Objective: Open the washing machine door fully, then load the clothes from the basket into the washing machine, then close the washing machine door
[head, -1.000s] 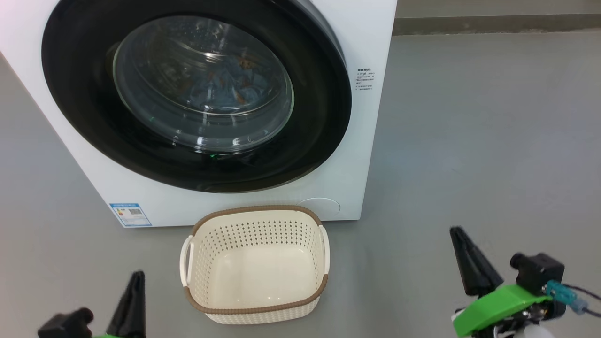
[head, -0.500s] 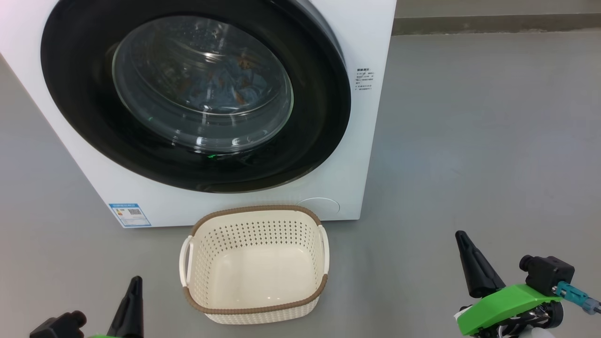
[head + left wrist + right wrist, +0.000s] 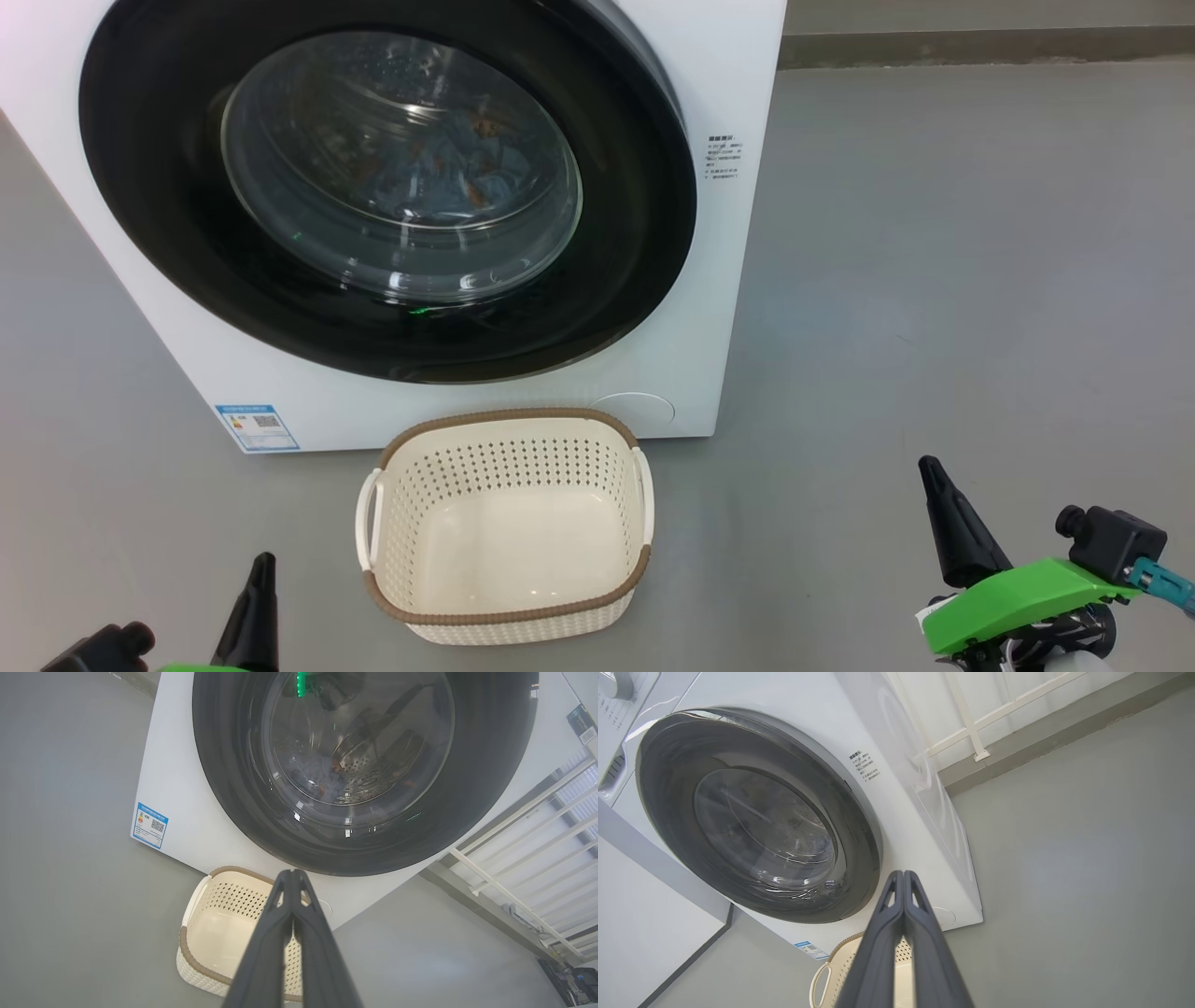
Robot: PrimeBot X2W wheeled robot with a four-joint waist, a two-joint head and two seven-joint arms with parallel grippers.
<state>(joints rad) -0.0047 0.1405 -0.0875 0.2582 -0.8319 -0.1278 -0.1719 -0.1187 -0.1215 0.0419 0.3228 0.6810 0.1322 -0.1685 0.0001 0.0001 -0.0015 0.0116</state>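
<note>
The white washing machine [image 3: 728, 280] stands ahead with its black-rimmed round door [image 3: 644, 233] shut flat against the front. Through the glass bowl I see light blue clothes [image 3: 448, 173] with orange-brown prints lying in the drum; they also show in the left wrist view [image 3: 322, 777]. The cream basket [image 3: 509, 597] with a brown rim sits on the floor just before the machine, nothing inside it. My left gripper [image 3: 264, 560] is low at the left of the basket, shut and holding nothing. My right gripper [image 3: 927, 464] hangs at the lower right, shut, holding nothing.
Grey floor [image 3: 934, 280] spreads wide to the right of the machine. A blue label sticker [image 3: 258, 427] marks the machine's lower left corner. A white railing [image 3: 528, 858] and wall base run behind the machine in the wrist views.
Both grippers closed fully and drew back toward the bottom of the head view, the right one also drifting right. Door, clothes and basket stayed put.
</note>
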